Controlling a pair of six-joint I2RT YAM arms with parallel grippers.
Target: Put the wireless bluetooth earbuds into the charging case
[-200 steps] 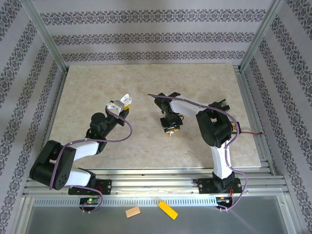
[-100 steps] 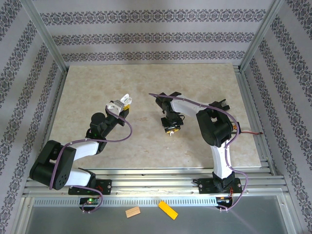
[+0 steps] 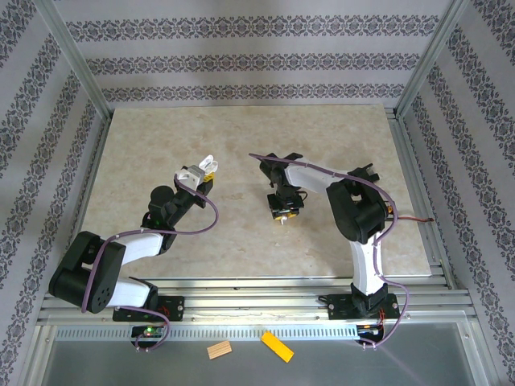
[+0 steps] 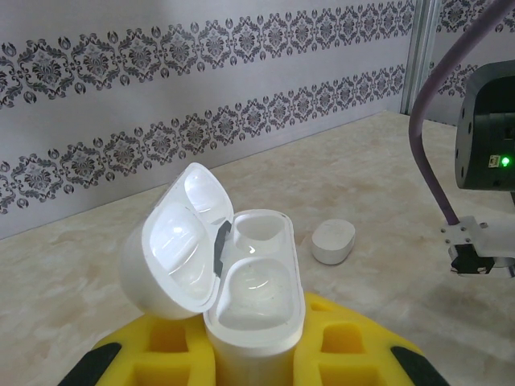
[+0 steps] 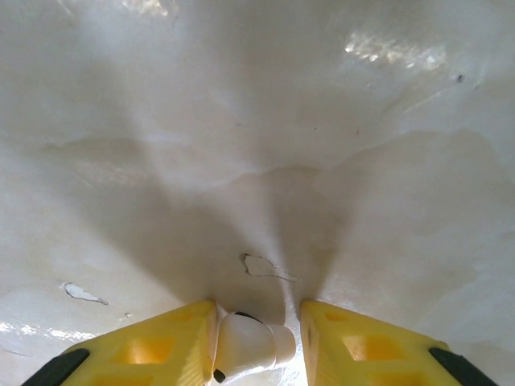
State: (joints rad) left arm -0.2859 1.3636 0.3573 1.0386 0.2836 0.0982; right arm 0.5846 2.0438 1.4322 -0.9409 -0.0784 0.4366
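The white charging case (image 4: 253, 273) stands upright between the yellow fingers of my left gripper (image 4: 253, 322), which is shut on it. Its lid (image 4: 173, 241) is swung open to the left and both wells are empty. In the top view this left gripper (image 3: 203, 170) is raised left of centre. My right gripper (image 3: 282, 217) points down at the table's middle. A white earbud (image 5: 245, 347) sits between its yellow fingers (image 5: 161, 346), pressed against the left one, and the right gripper (image 5: 257, 307) is partly open. Another small white rounded piece (image 4: 332, 241), possibly an earbud, lies on the table beyond the case.
The marble tabletop (image 3: 241, 137) is ringed by an aluminium frame and patterned walls. The right arm's black wrist (image 4: 485, 137) and purple cable hang at the right of the left wrist view. An orange block (image 3: 276, 346) and a wooden block (image 3: 219, 350) lie below the arm bases.
My right gripper has kept its place, the earbud staying with it. The left arm and the case have not moved.
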